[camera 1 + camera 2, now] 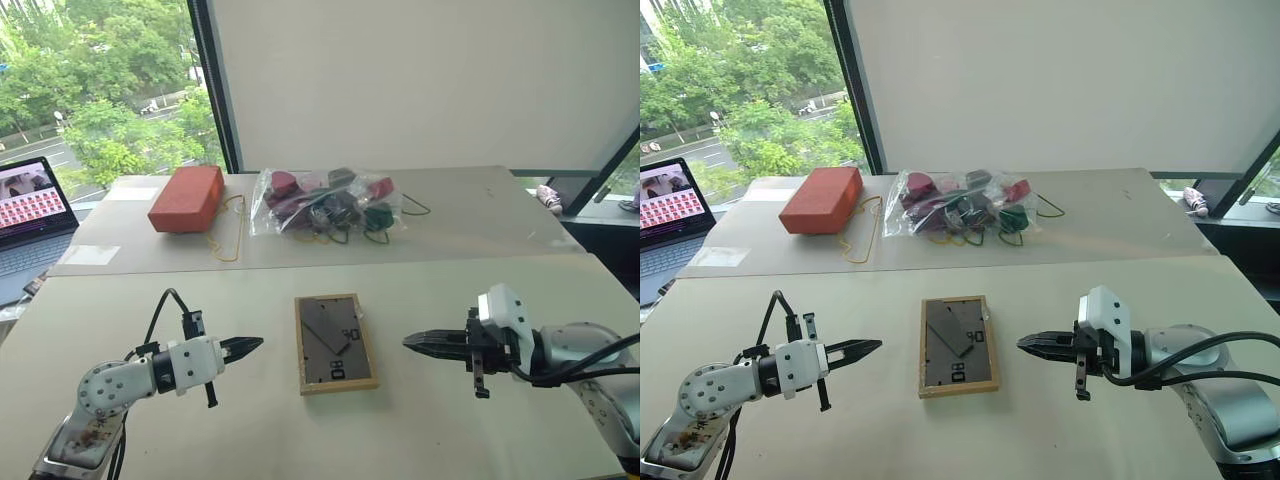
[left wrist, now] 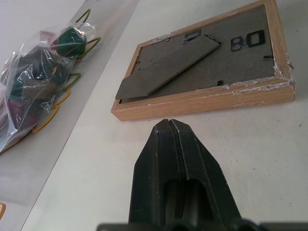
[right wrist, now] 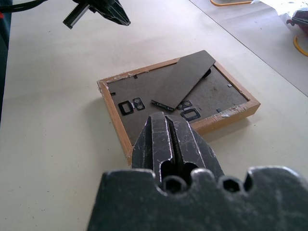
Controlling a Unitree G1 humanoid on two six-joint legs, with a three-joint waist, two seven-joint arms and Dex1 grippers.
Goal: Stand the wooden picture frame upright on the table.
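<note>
Currently the wooden picture frame lies flat, face down on the table: light-wood border, dark grey-brown back, stand folded nearly flat. Left end effector and right end effector flank it, both pinched closed, empty, apart from it.

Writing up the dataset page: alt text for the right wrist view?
The wooden picture frame lies face down on the table, dark back and stand up. The shut right hand points at its near edge; the left hand hangs beyond it.
</note>
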